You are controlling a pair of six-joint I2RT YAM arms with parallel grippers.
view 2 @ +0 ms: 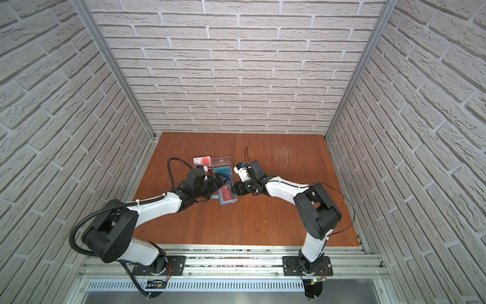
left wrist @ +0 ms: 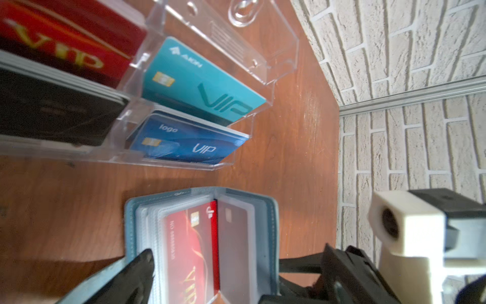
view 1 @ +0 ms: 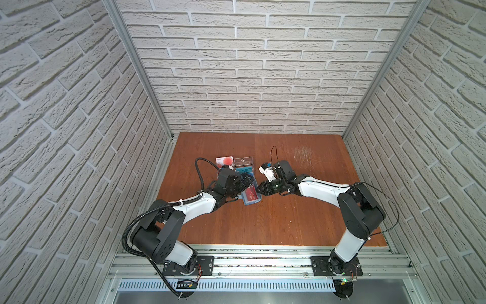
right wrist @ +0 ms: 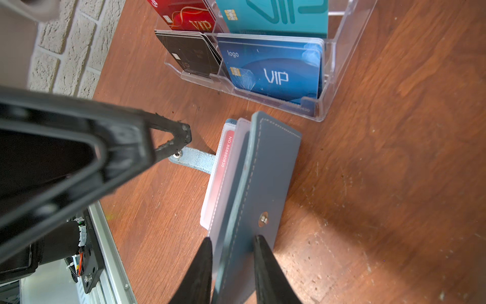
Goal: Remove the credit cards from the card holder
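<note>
Card holder is found open on the table, a little left of the middle. It lies just in front of the clear acrylic rack, on the near-edge side, and apart from it. One cover is laid flat on the wood. The other cover is lifted and tilted.

Right gripper is clamped on the lifted cover's edge. One finger is set on the outside just below the snap stud, the other on the inside against the plastic sleeves.

Left gripper is spread fully apart. One of its fingers is seen with its tip at the snap end of the strap tab; contact cannot be told. In the left wrist view a finger is seen over the flat cover's outer edge.

Red card is kept in a clear sleeve on the flat side, with chip and gold lettering visible. A second card, dull through its frosted sleeve, is seen on the lifted side.

The rack is filled by compartment: teal card, blue cards, red VIP cards, black cards. White card with a red circle is seen at the rack's far-left corner; whether it is inside the rack cannot be told.
</note>
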